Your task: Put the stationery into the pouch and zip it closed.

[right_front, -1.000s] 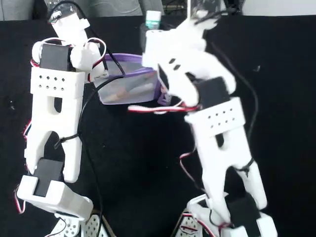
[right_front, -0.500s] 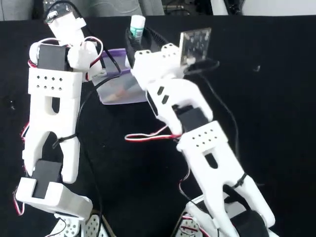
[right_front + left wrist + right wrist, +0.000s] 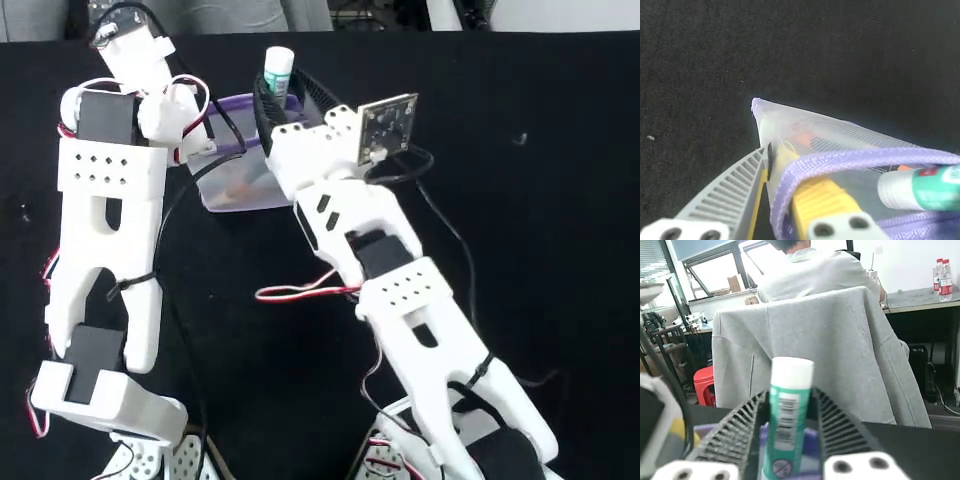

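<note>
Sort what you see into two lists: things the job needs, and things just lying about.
Job: pouch, held by the left gripper; glue stick, held in the right gripper.
Lying about: grey jacket, red stool, water bottles.

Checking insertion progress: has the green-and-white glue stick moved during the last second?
Yes: the green-and-white glue stick in the right gripper shifted toward the stationary left arm, over the clear purple-edged pouch.
</note>
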